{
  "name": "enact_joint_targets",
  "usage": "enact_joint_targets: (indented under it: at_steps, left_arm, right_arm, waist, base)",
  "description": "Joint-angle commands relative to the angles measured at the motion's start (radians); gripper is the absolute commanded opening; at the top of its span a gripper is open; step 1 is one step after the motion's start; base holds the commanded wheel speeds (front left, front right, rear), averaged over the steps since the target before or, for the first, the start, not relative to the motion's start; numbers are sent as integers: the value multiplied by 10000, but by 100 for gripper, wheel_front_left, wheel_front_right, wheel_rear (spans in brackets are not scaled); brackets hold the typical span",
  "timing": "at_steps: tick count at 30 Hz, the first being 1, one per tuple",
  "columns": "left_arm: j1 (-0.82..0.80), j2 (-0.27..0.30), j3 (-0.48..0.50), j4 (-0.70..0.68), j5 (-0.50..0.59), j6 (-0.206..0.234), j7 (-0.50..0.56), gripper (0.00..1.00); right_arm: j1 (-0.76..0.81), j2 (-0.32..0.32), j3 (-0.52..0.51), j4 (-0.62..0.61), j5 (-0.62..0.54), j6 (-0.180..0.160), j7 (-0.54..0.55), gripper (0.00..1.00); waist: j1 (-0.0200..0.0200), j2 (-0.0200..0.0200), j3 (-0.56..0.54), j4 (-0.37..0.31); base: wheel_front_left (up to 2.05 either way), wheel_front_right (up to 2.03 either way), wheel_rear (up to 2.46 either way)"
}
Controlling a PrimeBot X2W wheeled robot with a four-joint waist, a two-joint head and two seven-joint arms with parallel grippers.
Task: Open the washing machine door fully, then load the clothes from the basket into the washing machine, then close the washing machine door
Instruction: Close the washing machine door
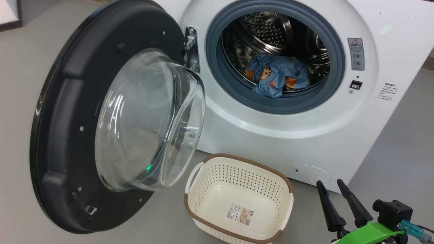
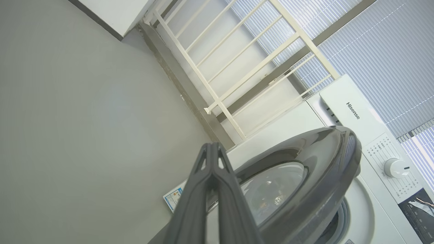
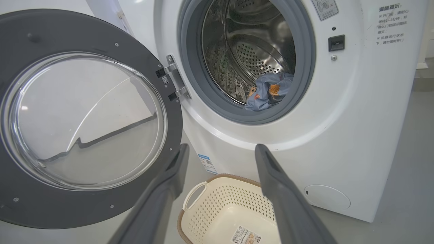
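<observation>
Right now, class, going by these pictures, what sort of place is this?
Probably a laundry corner: a big white front-loading washing machine with its round black-rimmed glass door open, a cream perforated plastic basket on the grey floor, and pale slatted window blinds behind.

In the head view, the washing machine [image 1: 305,135] stands on the floor [image 1: 20,101] at 1 o'clock. The washing machine door [image 1: 67,118] hangs swung out at 9 o'clock of the drum [image 1: 264,30]. The clothes [image 1: 278,76] lie in the drum, at its 6 o'clock. The basket [image 1: 244,176] sits on the floor before the machine, at 4 o'clock of the door, with the right gripper [image 1: 329,183] at its 3 o'clock, apart.
</observation>
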Motion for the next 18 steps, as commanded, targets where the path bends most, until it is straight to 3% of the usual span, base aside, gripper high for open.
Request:
enact_joint_targets:
  at_steps: [1,9,18]
  left_arm:
    - [-637,469,449,-146,-226,144,204,0]
    - [-1130,353,533,1,-1249,634,1141,0]
    - [-1331,295,327,-11,-1618,934,1736,0]
  right_arm:
    - [-95,-57,163,-275,-107,90,-46,100]
    - [-77,-29,141,-353,-180,90,-46,100]
    - [-107,-63,181,-342,-155,90,-46,100]
  waist:
    - [0,-1,-3,7]
    - [0,-1,-7,89]
    - [0,-1,21,53]
  base:
    - [0,0,0]
    - [0,0,0]
    - [0,0,0]
